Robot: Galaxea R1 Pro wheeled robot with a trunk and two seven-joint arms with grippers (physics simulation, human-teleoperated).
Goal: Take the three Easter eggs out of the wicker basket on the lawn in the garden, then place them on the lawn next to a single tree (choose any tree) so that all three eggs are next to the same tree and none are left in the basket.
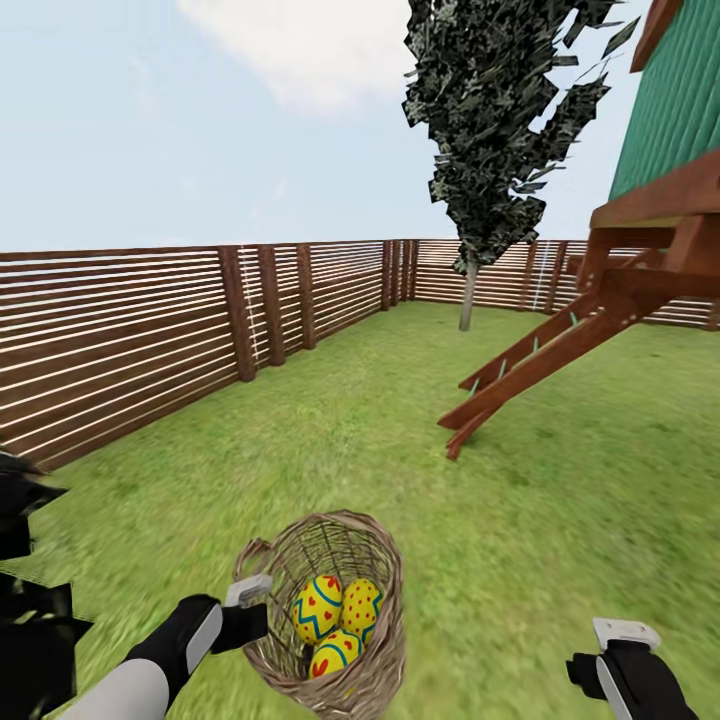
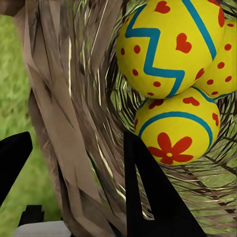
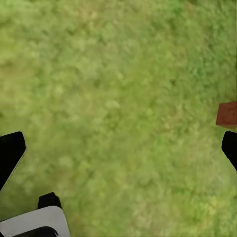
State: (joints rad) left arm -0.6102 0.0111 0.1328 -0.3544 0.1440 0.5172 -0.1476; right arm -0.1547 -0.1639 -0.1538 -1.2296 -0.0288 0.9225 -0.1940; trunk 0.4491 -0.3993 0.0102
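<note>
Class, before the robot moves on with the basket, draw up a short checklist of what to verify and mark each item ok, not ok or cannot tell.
1. All three Easter eggs lie in the wicker basket: ok.
2. Left pincer straddles the basket wall, one finger inside, one outside: ok.
3. Left pincer clamped firmly on the wall: cannot tell.
4. Right pincer open and holding nothing, above the lawn: ok.
5. A tree with a pale trunk stands ahead by the fence: ok.
6. The wooden ladder stands beside the way to the tree; path clear: cannot tell.
</note>
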